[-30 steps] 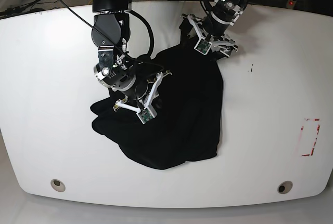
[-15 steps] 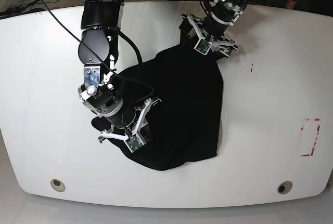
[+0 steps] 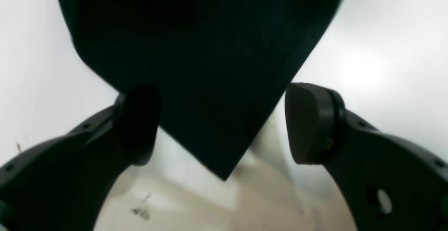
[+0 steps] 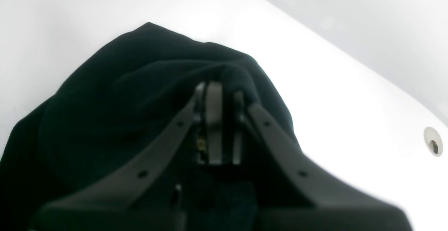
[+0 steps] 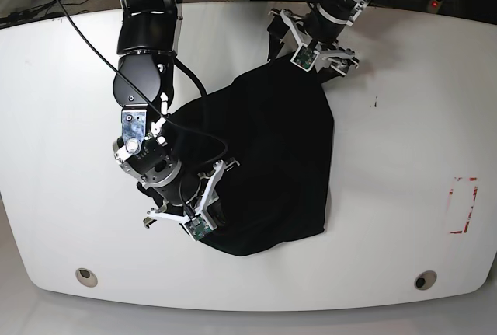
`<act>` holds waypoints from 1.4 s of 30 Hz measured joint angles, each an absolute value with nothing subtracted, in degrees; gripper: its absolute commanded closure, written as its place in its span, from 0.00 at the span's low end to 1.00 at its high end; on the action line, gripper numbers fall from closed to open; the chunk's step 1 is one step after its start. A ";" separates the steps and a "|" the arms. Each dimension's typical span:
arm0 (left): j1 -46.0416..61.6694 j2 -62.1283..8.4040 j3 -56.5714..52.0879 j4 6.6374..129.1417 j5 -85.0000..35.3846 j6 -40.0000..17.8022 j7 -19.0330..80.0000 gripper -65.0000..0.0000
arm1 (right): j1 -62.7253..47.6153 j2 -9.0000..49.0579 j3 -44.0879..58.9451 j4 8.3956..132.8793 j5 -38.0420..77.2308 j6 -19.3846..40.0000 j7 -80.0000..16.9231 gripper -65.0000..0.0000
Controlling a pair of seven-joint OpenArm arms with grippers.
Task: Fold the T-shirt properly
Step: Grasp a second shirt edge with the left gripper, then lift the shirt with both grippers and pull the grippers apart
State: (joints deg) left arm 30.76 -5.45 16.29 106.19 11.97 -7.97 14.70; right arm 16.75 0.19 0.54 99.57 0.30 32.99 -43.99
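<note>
While the T-shirt (image 5: 268, 164) lies bunched in the middle of the white table (image 5: 70, 102), the right gripper (image 5: 189, 209) sits at its near edge, on the base view's left. Seen from the right wrist camera, this gripper (image 4: 222, 94) has its two fingers closed narrowly on a raised fold of the black cloth (image 4: 140, 94), which drapes down around them. A small round hole (image 4: 433, 146) in the table surface shows near the front edge. Farther back, the shirt spreads as a crumpled dark mass toward the rear of the table. At its far corner, the left gripper (image 5: 320, 46) is positioned on the base view's right. Seen from the left wrist camera, this gripper (image 3: 224, 126) stands wide open, and a pointed corner of the shirt (image 3: 210, 84) lies between its fingers (image 3: 308, 122), clamped by neither.
</note>
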 measured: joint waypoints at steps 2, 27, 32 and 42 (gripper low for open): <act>31.42 -5.43 16.19 106.54 11.97 -7.94 14.50 0.20 | 16.71 0.19 0.54 99.57 0.27 32.97 -44.01 1.00; 30.50 -6.87 11.57 97.17 3.60 -8.95 11.07 0.23 | 16.56 0.16 0.51 99.55 0.36 32.99 -44.01 1.00; 29.30 -6.92 11.66 95.26 2.85 -8.49 9.26 0.59 | 16.40 0.19 0.45 99.55 0.32 32.99 -43.99 1.00; 25.10 -6.83 10.70 93.89 1.89 -9.02 14.02 0.99 | 16.56 0.16 0.49 99.55 0.34 32.99 -44.10 1.00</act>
State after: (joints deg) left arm 25.10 -6.83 10.70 93.89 1.89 -9.02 14.02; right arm 16.56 0.16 0.49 99.55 0.34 32.99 -44.10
